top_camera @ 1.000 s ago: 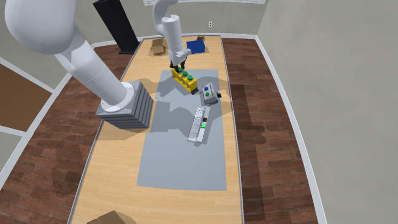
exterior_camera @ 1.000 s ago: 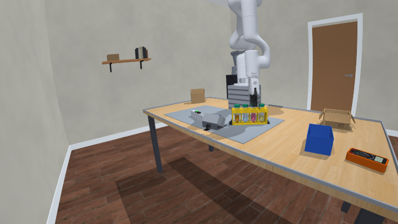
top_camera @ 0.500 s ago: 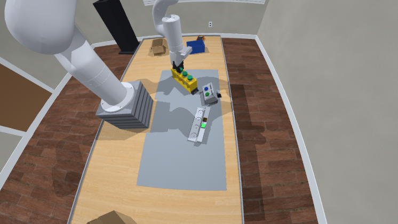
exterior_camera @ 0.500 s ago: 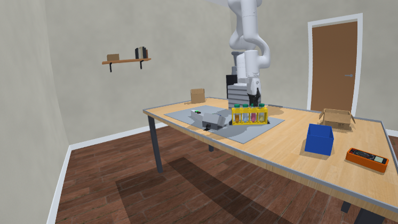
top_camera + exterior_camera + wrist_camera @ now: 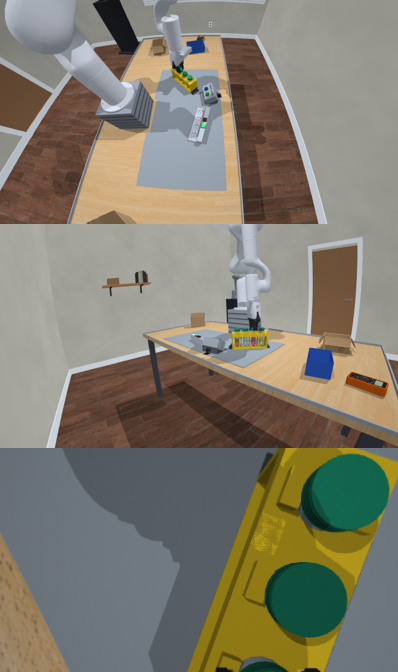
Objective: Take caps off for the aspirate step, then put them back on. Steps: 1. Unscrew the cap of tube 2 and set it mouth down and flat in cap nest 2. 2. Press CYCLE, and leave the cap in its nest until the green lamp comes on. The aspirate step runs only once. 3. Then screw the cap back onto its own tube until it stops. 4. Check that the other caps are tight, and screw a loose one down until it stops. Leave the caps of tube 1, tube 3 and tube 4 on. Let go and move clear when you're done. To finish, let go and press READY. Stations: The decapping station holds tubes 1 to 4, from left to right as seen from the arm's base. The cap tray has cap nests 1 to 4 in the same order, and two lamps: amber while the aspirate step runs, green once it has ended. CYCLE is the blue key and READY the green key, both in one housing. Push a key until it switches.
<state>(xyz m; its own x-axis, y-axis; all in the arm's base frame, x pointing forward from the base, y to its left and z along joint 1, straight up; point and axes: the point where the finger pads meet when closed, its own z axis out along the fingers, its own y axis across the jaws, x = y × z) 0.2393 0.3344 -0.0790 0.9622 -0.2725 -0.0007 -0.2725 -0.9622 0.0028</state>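
Note:
My gripper points down, shut on the green cap of tube 2 at the yellow rack. Whether that cap is tight cannot be told. The caps of tube 3 and tube 4 are on. The cap of tube 1 is on, hidden in the top view. The cap tray shows no cap in its nests; its green lamp is lit and its amber lamp dark.
The key housing, with blue CYCLE and green READY, stands between rack and tray. A blue bin, an open carton and an orange meter lie beyond the rack.

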